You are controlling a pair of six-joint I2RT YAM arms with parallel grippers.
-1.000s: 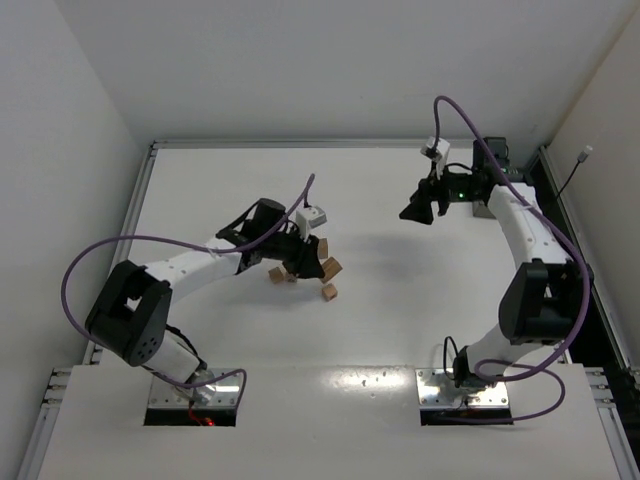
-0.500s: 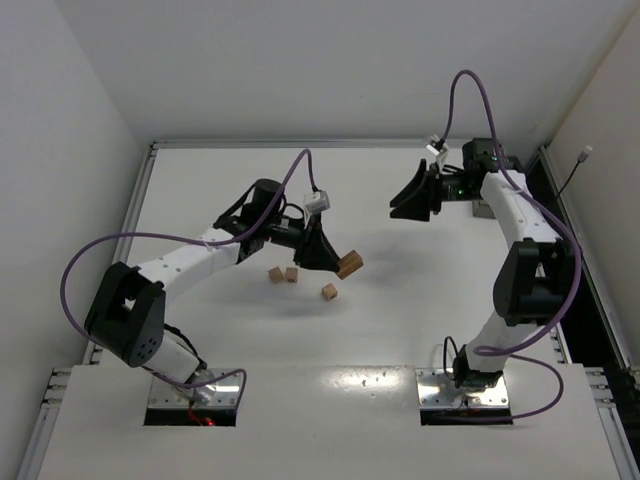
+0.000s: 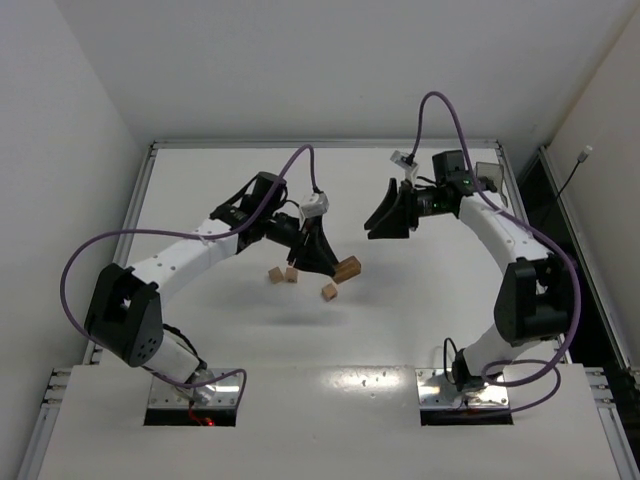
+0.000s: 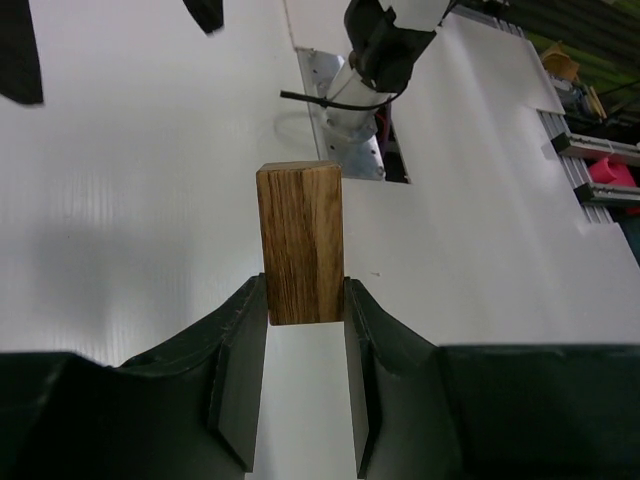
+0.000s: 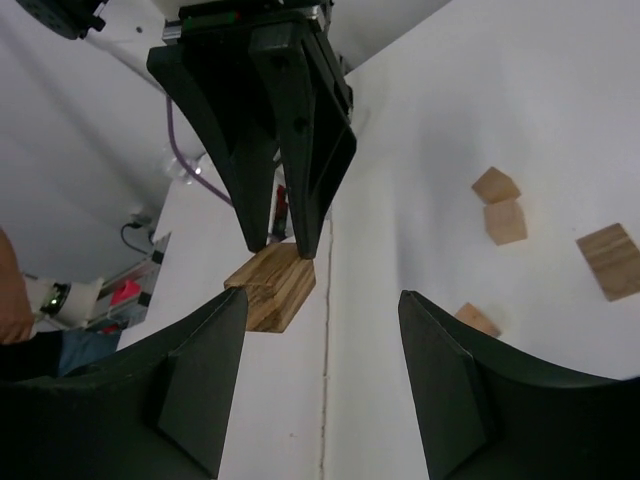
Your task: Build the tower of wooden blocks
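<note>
My left gripper (image 3: 333, 266) is shut on a short wood brick (image 3: 348, 268), held above the table near its middle. In the left wrist view the brick (image 4: 300, 243) sticks out past the gripper (image 4: 305, 292), pinched at its near end. My right gripper (image 3: 383, 222) hangs open a little to the right and farther back. From the right wrist, its empty gripper (image 5: 320, 308) faces the left gripper (image 5: 285, 245) and the held brick (image 5: 270, 291). Several loose wood blocks lie on the table (image 3: 276, 274) (image 3: 291, 274) (image 3: 329, 291). The tower is out of view.
The right wrist view shows the loose blocks (image 5: 496, 184) (image 5: 505, 221) (image 5: 608, 260) to the right of the held brick. The white table (image 3: 420, 300) has a metal rim at the back (image 3: 320, 144). White walls stand close on the left and right.
The left gripper has lifted the brick from the cluster of blocks. The right arm has swung left toward the middle of the table.
</note>
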